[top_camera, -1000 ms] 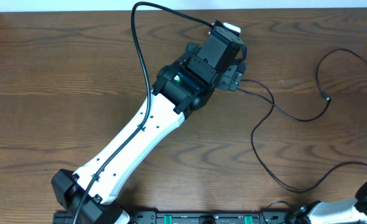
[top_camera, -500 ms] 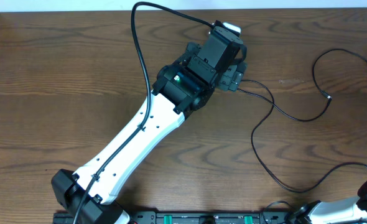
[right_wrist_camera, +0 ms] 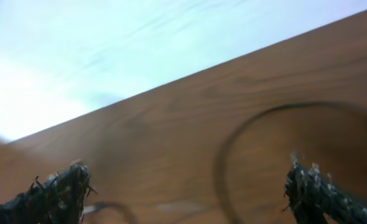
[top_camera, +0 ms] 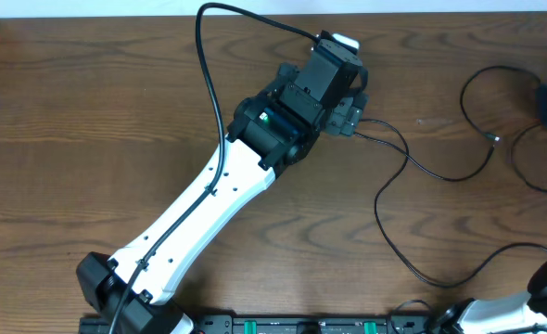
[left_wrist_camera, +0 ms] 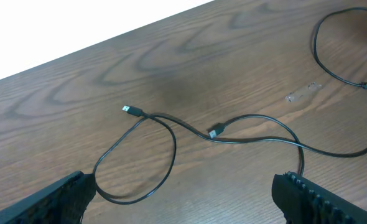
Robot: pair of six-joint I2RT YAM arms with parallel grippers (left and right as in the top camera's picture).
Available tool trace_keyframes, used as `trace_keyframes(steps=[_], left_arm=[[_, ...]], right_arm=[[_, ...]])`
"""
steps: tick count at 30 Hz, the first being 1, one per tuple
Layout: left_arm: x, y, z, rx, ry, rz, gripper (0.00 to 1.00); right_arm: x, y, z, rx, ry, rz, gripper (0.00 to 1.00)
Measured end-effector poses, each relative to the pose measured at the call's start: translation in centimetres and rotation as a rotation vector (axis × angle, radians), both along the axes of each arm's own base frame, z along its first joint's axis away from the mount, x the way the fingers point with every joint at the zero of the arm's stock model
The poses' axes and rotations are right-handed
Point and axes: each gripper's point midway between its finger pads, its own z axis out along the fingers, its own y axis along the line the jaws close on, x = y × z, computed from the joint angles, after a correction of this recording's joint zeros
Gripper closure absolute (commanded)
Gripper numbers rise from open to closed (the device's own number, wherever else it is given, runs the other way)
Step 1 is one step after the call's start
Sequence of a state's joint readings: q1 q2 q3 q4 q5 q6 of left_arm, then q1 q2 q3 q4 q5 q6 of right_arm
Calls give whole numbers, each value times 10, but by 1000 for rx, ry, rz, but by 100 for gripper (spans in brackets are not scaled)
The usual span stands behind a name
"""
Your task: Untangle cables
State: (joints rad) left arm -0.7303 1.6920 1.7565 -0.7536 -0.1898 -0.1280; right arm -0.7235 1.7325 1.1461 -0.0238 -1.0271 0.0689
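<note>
**Jaws wide, nothing held**

The left gripper (left_wrist_camera: 183, 186) hangs spread and empty above a looped black cable (left_wrist_camera: 173, 149), light and floppy; its plug (left_wrist_camera: 129, 110) looks the firmest hold. Right of that gripper a second cable (top_camera: 454, 179) trails away, and farthest right the right gripper (right_wrist_camera: 186, 186) gapes, holding nothing.

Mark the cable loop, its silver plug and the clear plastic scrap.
Cable loop (left_wrist_camera: 173, 149), left wrist view, loop's right side.
Silver plug (left_wrist_camera: 128, 109), left wrist view, metal tip.
Plastic scrap (left_wrist_camera: 305, 92), left wrist view, middle.
</note>
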Motion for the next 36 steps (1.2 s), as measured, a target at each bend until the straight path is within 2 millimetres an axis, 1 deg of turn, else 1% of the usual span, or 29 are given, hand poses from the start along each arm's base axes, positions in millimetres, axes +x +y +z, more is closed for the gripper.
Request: trace_keyframes(steps=[5,8,9,14,16,19,21,24,30,34,36], left_arm=[[0,0,0,0,0,0,5],[0,0,0,0,0,0,5],[0,0,0,0,0,0,5],[0,0,0,0,0,0,5],[0,0,0,0,0,0,5],[0,0,0,0,0,0,5],[0,0,0,-1,-1,0,5],[1,-1,1,-3,-4,0,4],[0,0,0,-1,-2,0,5],[2,1,2,4,-12,11,5],[6,9,3,30,-31,44,5]], right_arm=[[2,71,-15,108,98,178,1],[-4,114,-35,125,218,254,1],[-7,131,-45,109,270,281,1],[-26,184,-85,-20,495,343,1],[-35,207,-97,-84,565,385,1],[-48,231,-109,-164,640,432,1],[-58,244,-117,-225,693,450,1],[-71,253,-128,-297,781,434,1],[-90,259,-137,-362,878,422,1],[-119,264,-142,-397,984,467,1],[-127,268,-145,-411,1003,492,1]])
